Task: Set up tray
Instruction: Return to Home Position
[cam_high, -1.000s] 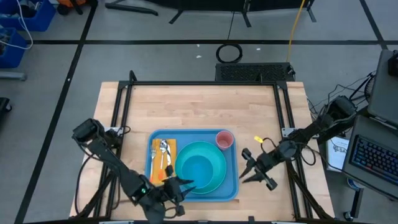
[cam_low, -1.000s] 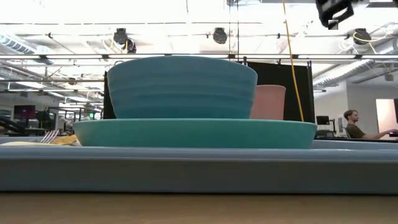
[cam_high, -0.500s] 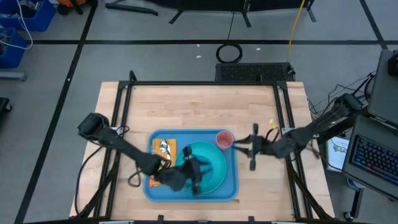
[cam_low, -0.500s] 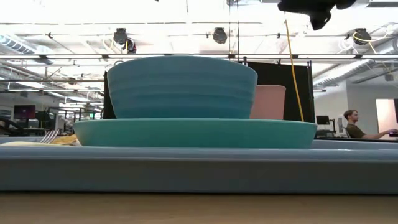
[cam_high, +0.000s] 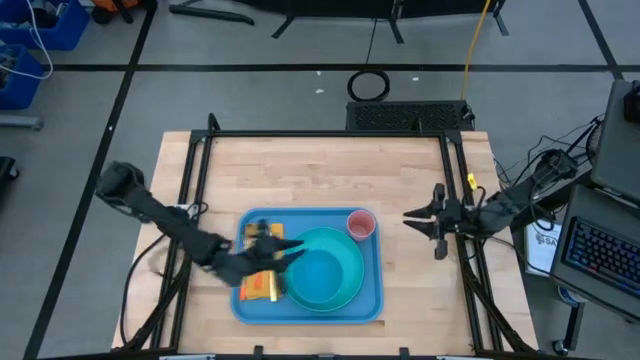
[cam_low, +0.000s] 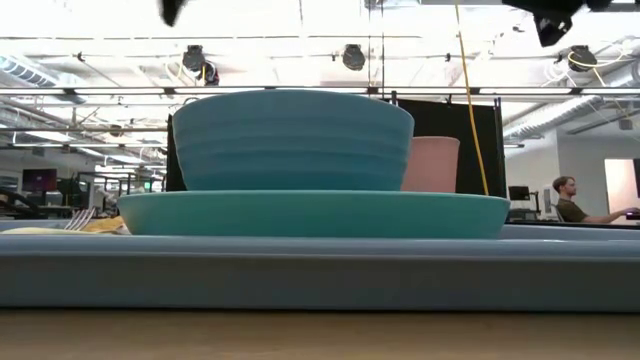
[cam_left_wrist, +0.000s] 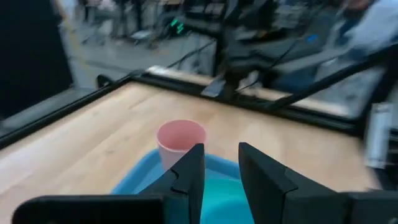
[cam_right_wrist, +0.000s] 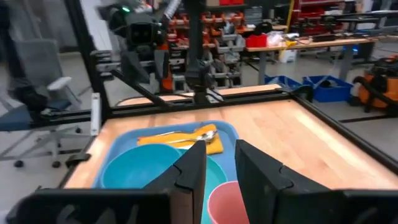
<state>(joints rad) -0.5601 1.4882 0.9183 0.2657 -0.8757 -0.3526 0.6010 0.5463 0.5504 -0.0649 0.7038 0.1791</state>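
Observation:
The blue tray (cam_high: 374, 300) lies on the wooden table near its front edge. On it a teal bowl (cam_low: 292, 140) stands in a teal plate (cam_low: 310, 213), with a pink cup (cam_high: 361, 224) at the far right corner. A yellow napkin (cam_right_wrist: 186, 140) with cutlery lies on the tray's left part. My left gripper (cam_high: 293, 249) hovers above the napkin and the plate's left edge, roughly level, open by a narrow gap, holding nothing. My right gripper (cam_high: 409, 217) hangs in the air to the right of the tray and points level toward the cup, also narrowly open and holding nothing.
Black frame rails (cam_high: 330, 135) run along the table's far, left and right sides. Bare wood (cam_high: 320, 175) stretches from the tray to the far rail. A person (cam_low: 568, 200) sits in the room beyond the table's right side.
My left gripper has swung from the tray's near edge over the plate toward the tray's far left part, rising a little. My right gripper has risen from beside the tray's right edge, tipped up from pointing down to level, and moved toward the table's far side. Nothing on the tray has moved.

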